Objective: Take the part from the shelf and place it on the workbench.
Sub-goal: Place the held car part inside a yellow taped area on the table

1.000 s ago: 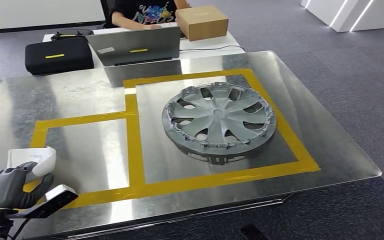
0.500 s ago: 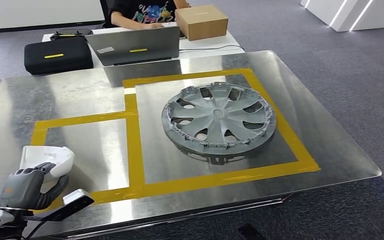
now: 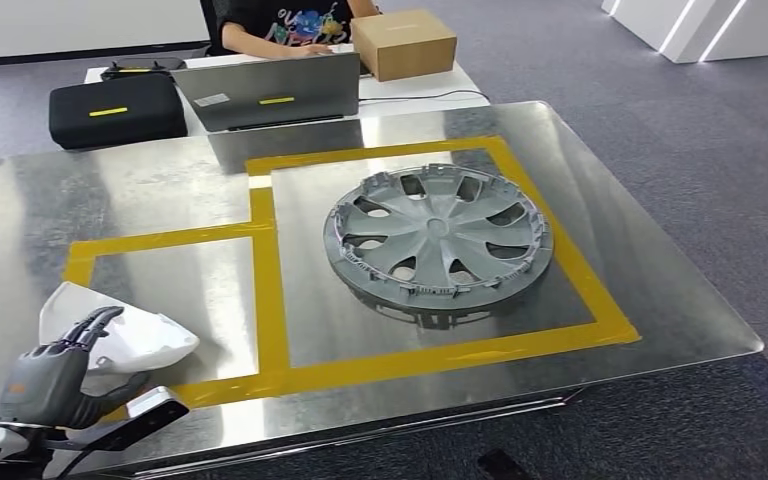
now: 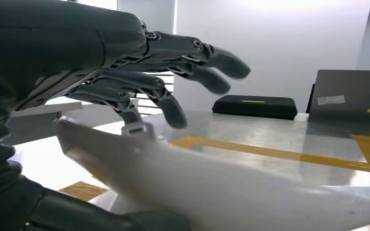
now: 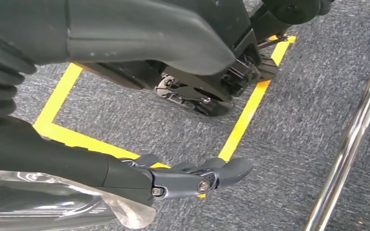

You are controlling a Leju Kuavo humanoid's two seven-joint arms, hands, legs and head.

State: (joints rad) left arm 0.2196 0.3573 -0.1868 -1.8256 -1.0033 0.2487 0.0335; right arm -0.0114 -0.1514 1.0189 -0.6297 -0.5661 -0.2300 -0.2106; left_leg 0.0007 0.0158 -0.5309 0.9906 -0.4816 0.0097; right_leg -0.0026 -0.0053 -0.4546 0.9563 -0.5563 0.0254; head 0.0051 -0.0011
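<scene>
your left hand (image 3: 55,380) has just spread its fingers off the white part (image 3: 125,335), which now rests on the workbench (image 3: 160,190); your right hand (image 5: 192,179) hangs empty over the floor, so the placing looks done.

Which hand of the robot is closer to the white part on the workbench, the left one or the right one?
Left. The left hand is right at the white part, fingers spread over it on the workbench. The right hand hangs low above the carpeted floor, away from the part.
</scene>
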